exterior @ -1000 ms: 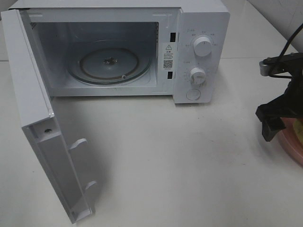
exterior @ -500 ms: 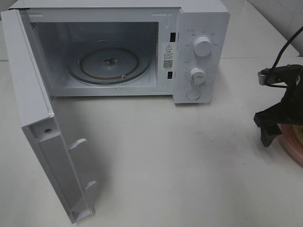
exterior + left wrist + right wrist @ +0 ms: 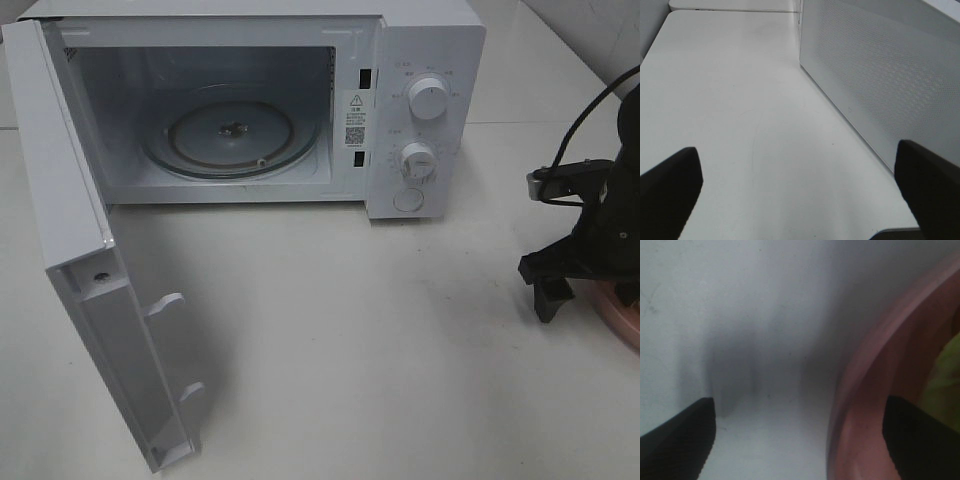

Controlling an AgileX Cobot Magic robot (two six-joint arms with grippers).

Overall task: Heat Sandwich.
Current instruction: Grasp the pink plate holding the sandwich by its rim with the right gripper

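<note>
Nearest us, the microwave's door (image 3: pixel 90 300) hangs wide open over the bench (image 3: pixel 350 330). Right of the microwave (image 3: pixel 420 60), the right arm (image 3: pixel 590 240) has dropped and slid toward the oven in the last second. Its right jaws, spread wide and gripping nothing, now straddle the rim of the pink plate (image 3: pixel 865 390). The sandwich (image 3: pixel 946 372) shows as a yellowish blur on that plate, so we judge a plate grasp is close. The left jaws stand released and empty beside a perforated white panel (image 3: pixel 880 75). Farther back, the glass turntable (image 3: pixel 232 135) sits bare. The warning sticker (image 3: pixel 355 118) beside the cavity carries a QR code; its text is unreadable.
</note>
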